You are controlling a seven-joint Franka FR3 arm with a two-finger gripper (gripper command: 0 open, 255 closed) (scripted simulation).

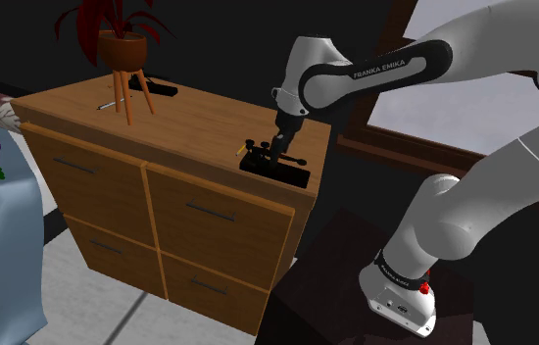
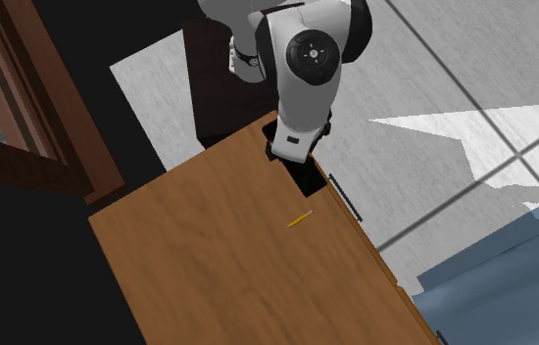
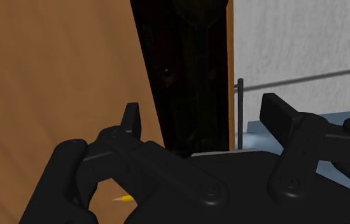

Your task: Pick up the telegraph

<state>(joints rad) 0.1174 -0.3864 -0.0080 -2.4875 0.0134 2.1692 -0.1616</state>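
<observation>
Done: approach and descent, judging by the pose; on dresser (image 1: 189, 118), pencil (image 1: 237, 150) just left of telegraph (image 1: 292, 174), tool (image 1: 275, 149) down right over it.
Telegraph spot: right of centre in the shoulder frame, at the dresser's near right corner, close to the front edge; upper middle of the second exterior frame, largely hidden under the arm (image 2: 302, 88), pencil just below it.
Tool: open; in the wrist frame, left finger (image 3: 131, 119) at the dark body's left edge, right finger (image 3: 285, 118) off to its right with a clear gap; straddling, not clamped.
Left: closing on the body, then the lift; telegraph flat on the dresser, not yet held.
Long axis: lying flat, parallel to the dresser's front edge; upper left to lower right in the shoulder frame, straight up the middle in the wrist frame, between the fingers.
Pointing: posts toward the shoulder frame's left, thin lever end toward its right, as a guess; too dark to be sure which end is the key.
Grip fit: fingers across the short side, so looks well lined up.
</observation>
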